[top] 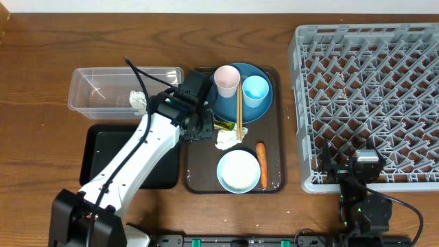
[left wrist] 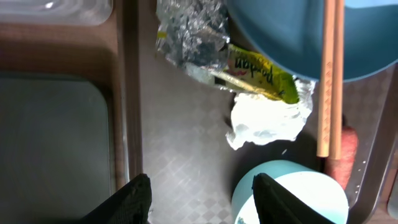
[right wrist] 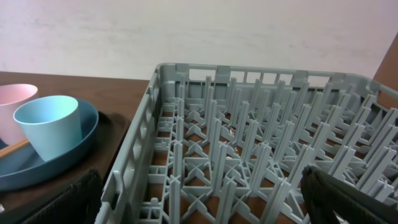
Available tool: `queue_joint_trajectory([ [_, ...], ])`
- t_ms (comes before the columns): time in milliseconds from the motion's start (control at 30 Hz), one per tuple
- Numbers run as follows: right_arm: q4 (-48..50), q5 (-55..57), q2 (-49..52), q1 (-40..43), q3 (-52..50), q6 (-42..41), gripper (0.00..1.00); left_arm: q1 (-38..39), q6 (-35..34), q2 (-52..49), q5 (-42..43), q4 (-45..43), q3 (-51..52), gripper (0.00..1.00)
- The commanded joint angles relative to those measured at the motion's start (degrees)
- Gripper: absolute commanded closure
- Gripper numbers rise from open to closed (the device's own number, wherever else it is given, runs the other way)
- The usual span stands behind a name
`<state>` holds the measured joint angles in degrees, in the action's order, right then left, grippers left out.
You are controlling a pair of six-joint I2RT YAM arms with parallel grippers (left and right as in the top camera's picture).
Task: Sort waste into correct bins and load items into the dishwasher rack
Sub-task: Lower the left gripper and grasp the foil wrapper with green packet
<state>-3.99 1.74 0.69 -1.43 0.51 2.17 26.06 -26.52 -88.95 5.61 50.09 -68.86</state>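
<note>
Left gripper is held parted and empty over the brown serving tray.
Crumpled foil, a yellow-green wrapper and a white tissue are seen on the tray beyond its fingers. The right gripper is spread wide, empty, at the grey rack on the wooden worktop.

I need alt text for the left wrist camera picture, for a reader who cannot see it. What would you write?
The left gripper hangs open and empty above a brown serving tray, facing crumpled silver foil, a yellow-green wrapper and a white tissue. At the right, wooden chopsticks lie over the edge of a dark-blue plate.
</note>
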Motion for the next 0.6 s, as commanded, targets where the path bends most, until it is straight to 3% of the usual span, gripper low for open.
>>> queue_joint_trajectory([
  [0, -0.07, 0.37, -0.28, -0.68, -0.22, 0.24, 0.01, 0.11, 0.72, -0.11, -0.74, -1.49, 0.28, 0.45],
  [267, -0.07, 0.37, -0.28, -0.68, -0.22, 0.24, 0.01, 0.11, -0.9, -0.13, -0.74, -7.32, 0.28, 0.45],
  [567, -0.07, 0.37, -0.28, -0.68, -0.22, 0.24, 0.01, 0.11, -5.38, -2.71, -3.56, -7.98, 0.31, 0.45],
])
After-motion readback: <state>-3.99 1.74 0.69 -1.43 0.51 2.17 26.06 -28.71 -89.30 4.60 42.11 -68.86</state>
